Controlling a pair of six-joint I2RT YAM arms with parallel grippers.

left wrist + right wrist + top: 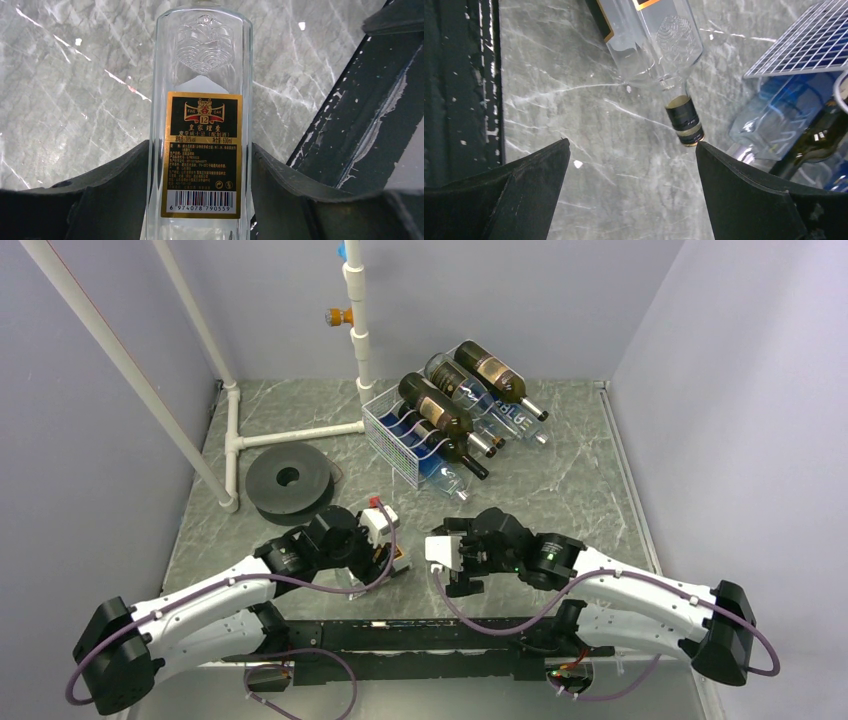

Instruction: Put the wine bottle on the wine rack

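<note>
Checking my rig: left arm (200, 605), right arm (640, 585). White shells, round black joints, boxy black shoulders. Purple cable (335, 585) loops along each. Black base rail (420, 635), paint chipped. Fingers (100, 200) matte black, wedge-shaped.

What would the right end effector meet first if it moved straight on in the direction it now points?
Most likely the clear wine bottle: its capped neck lies ahead of the open right end effector. Depth is unclear, so it might reach the table instead.
</note>
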